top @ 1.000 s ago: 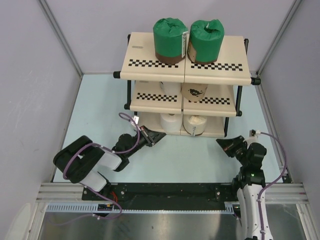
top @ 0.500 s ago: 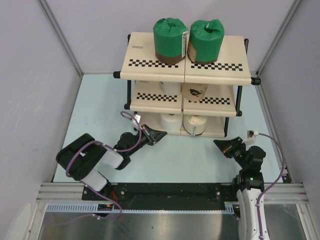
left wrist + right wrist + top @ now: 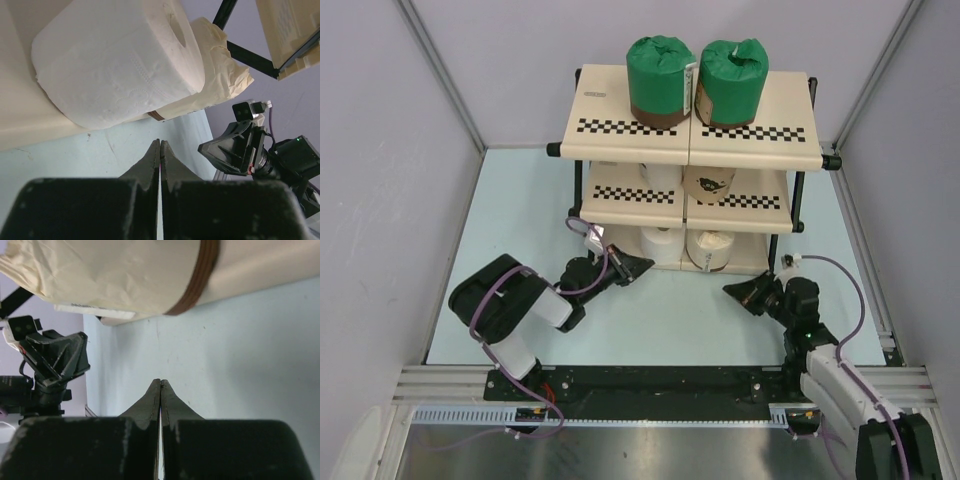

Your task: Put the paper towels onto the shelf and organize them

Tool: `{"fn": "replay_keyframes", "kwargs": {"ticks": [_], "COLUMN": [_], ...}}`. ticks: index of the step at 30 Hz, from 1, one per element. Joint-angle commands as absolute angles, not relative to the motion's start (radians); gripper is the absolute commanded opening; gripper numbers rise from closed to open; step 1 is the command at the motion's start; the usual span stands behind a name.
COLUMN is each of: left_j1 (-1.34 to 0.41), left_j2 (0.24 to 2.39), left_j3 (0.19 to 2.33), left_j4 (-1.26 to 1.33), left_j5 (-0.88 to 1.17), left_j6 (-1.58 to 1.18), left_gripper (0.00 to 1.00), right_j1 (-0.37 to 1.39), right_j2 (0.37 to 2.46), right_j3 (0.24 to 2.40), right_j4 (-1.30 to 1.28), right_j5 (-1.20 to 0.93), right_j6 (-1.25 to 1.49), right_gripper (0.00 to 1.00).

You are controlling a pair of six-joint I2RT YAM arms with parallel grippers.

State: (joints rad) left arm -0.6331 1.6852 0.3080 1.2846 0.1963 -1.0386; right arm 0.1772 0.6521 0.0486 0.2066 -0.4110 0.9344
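Top external view: the shelf stands toward the far edge of the table and carries six rolls, two to each tier.
Top tier: the left green roll and the right green roll stand upright side by side, one on each side of the panel seam, toward the back edge.
Middle tier: the white wrapped roll is left of the seam and the tan roll right of it. Both are half hidden under the top panel.
Bottom tier: the bare white roll and the cream roll stand just beside each other at the front edge. I cannot tell whether they touch.
Left wrist view: the bare white roll fills the frame with its centre hole visible, and the cream roll is right behind it.
Left gripper: the jaws are pressed together with nothing between them. It sits low over the table, just in front of the bare white roll.
Right gripper: the jaws are closed and empty. It is near the bottom tier's front edge, apart from the cream roll.
Done: placing looks finished, because every roll in view is on a tier and like wrappers are paired on top.
Left: probably little. The lower rolls could perhaps be squared up, and the arms are not yet drawn away.
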Motion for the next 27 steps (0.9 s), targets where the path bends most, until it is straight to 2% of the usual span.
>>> {"fn": "replay_keyframes", "kwargs": {"ticks": [1,18,27], "left_j1": [-0.614,-0.584,-0.571], "left_j2": [1.678,1.704,1.749], "left_j3": [0.328,0.319,0.357], "left_j4": [1.434,1.471,1.450], "left_j5": [0.222,0.248,0.242], "left_j6": [-1.032,-1.037,-1.017], "left_gripper": [0.00,0.00,0.00], "right_j1": [0.224,0.241,0.249], "right_j2": [0.745,1.340,1.459], "right_j3": [0.038,0.141,0.219], "right_j4": [0.480,1.087,1.134], "right_j5": [-0.298,-0.301,-0.307], "right_j6": [1.000,1.143,1.147], "right_gripper": [0.00,0.00,0.00]}}
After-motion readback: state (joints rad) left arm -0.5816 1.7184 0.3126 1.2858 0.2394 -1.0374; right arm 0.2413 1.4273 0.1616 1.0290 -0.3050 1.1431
